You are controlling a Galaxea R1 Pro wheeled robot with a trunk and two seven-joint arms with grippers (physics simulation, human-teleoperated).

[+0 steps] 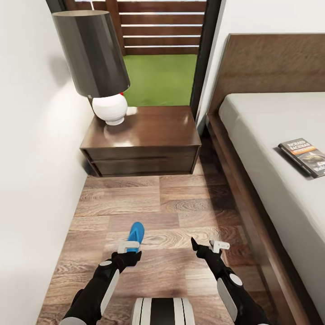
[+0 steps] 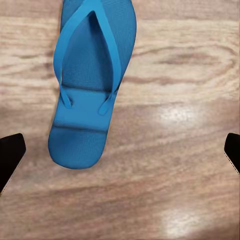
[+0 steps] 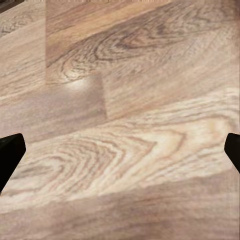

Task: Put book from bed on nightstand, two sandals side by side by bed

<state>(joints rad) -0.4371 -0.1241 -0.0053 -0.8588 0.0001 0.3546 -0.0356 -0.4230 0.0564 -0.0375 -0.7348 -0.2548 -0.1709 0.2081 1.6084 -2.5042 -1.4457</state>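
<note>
A: What is nearest?

B: The left gripper [image 1: 127,253] hangs over the floor [image 1: 180,212], fingers spread wide and holding nothing. A blue sandal [image 1: 134,237] lies flat on the planks just under and ahead of it. In the left wrist view the sandal [image 2: 90,80] lies strap-side up, and only one dark fingertip [image 2: 10,155] shows at each edge, clear of it.

A: Which way does it run?

B: Lengthwise away from the robot, toward the nightstand [image 1: 144,140].

A: And the right gripper?

B: The right gripper [image 1: 208,247] is also spread, empty, above bare planks [image 3: 120,130].

A: Farther on?

B: The nightstand stands against the wall, drawer closed, a lamp [image 1: 97,63] on its top. To the right is the bed [image 1: 271,149]; the book [image 1: 305,156] lies flat on the mattress, its long axis slanting away to the left.
</note>
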